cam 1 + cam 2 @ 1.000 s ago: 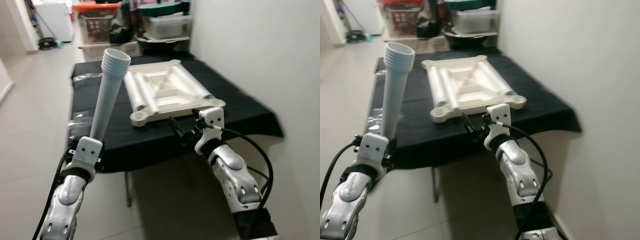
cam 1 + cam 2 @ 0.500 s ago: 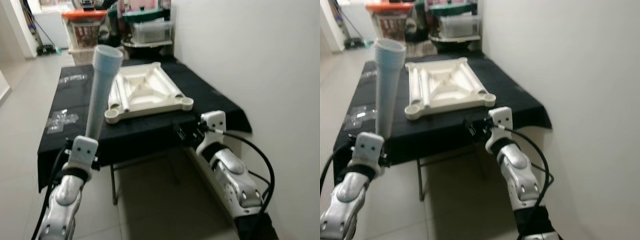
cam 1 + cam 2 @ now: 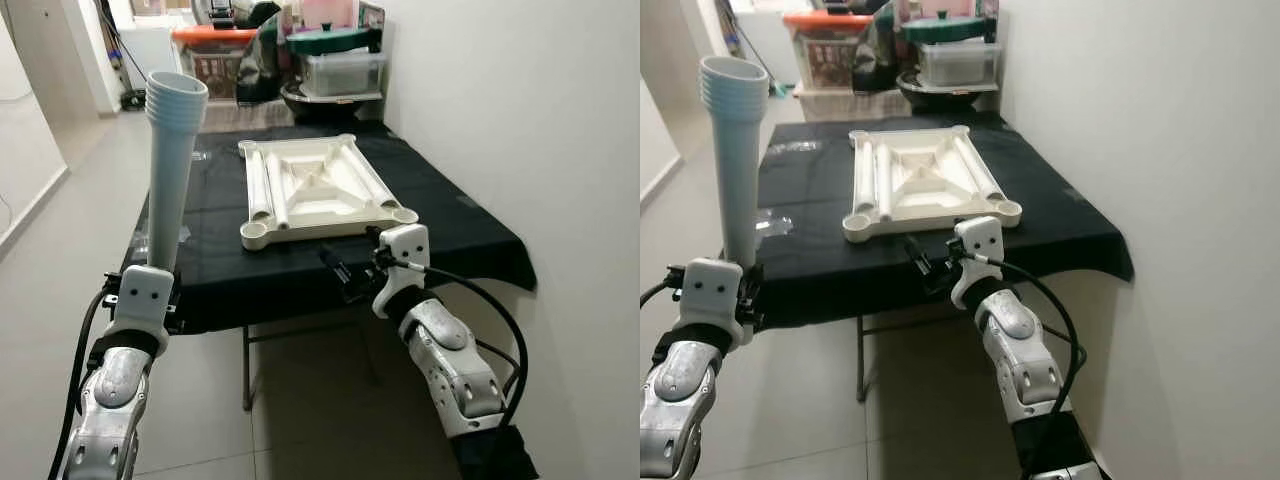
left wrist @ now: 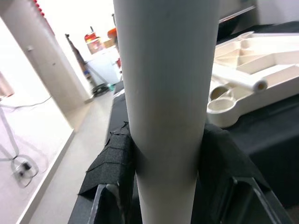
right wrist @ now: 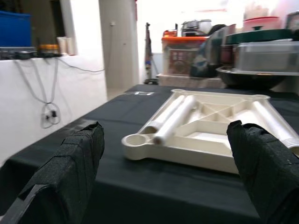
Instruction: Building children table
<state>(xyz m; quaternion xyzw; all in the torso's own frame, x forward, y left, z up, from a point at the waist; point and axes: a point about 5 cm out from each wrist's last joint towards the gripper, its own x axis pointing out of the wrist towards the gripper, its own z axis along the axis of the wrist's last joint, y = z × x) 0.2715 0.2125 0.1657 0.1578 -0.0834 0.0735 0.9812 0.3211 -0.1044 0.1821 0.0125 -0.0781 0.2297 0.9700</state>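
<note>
A cream plastic tabletop (image 3: 320, 190) lies upside down on a table draped in black cloth (image 3: 460, 230), with round leg sockets at its corners and several loose cream legs lying in it. My left gripper (image 4: 166, 163) is shut on a pale grey table leg (image 3: 172, 165), held upright before the table's near left corner, threaded end up. My right gripper (image 3: 340, 272) stands open at the table's front edge, just short of the tabletop's near corner socket (image 5: 136, 139), with nothing between its fingers (image 5: 70, 163).
Stacked plastic storage boxes (image 3: 335, 65) and a dark bowl crowd a raised surface behind the table. A white wall (image 3: 520, 120) runs close along the table's right side. Open tiled floor (image 3: 60, 220) lies to the left.
The camera view swung and steadied, so the table sits differently in frame. My left gripper still holds the leg upright; my right gripper stays at the table's front edge.
</note>
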